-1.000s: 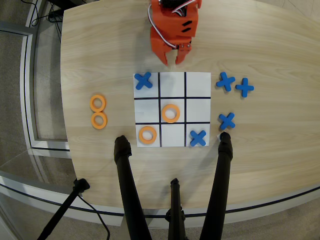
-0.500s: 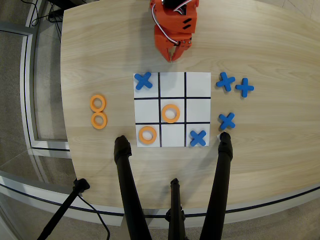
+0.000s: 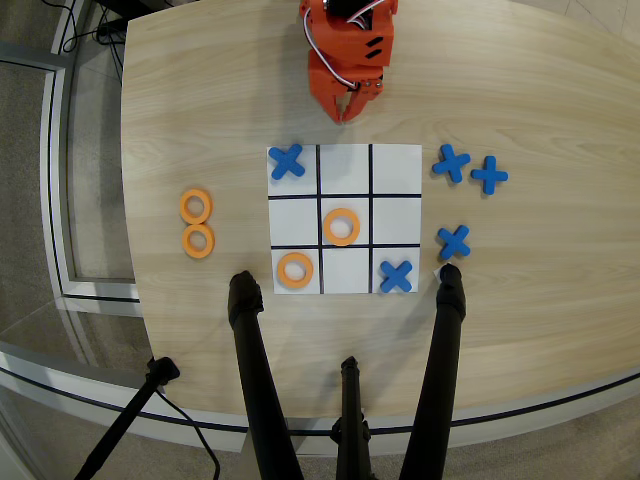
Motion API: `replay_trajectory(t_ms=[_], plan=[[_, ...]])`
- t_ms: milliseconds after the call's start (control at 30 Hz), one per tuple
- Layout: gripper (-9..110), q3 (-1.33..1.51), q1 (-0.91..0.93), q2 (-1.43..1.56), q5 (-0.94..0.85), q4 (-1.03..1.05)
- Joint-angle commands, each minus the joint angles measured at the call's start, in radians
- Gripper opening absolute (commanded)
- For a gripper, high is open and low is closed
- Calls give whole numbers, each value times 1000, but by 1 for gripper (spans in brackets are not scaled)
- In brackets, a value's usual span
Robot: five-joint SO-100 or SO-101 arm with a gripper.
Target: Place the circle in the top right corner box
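Note:
In the overhead view the white 3x3 grid sheet (image 3: 345,219) lies mid-table. Its top right cell (image 3: 396,170) holds nothing. Two orange rings lie loose on the table left of the sheet, one (image 3: 196,206) just above the other (image 3: 198,241). Another orange ring (image 3: 342,227) lies in the middle cell and one (image 3: 295,270) in the bottom left cell. Blue crosses lie in the top left cell (image 3: 287,162) and the bottom right cell (image 3: 396,276). My orange gripper (image 3: 347,112) hangs above the sheet's top edge, jaws together, holding nothing.
Three spare blue crosses lie right of the sheet, two (image 3: 451,162) (image 3: 489,175) near its top and one (image 3: 453,241) lower. Black tripod legs (image 3: 252,360) (image 3: 445,340) stand on the near side of the table. The table edge curves at the left.

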Motion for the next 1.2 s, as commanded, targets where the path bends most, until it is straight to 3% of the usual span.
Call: replay_trajectory(t_ms=[0,100,300,433,1167], plan=[[0,55,40,5,-8,-3],[0,55,314,6,-2,-5],[0,55,1206,46,0,-5],[0,55,1546,44,0,-5],[0,55,1612,41,2,-5]])
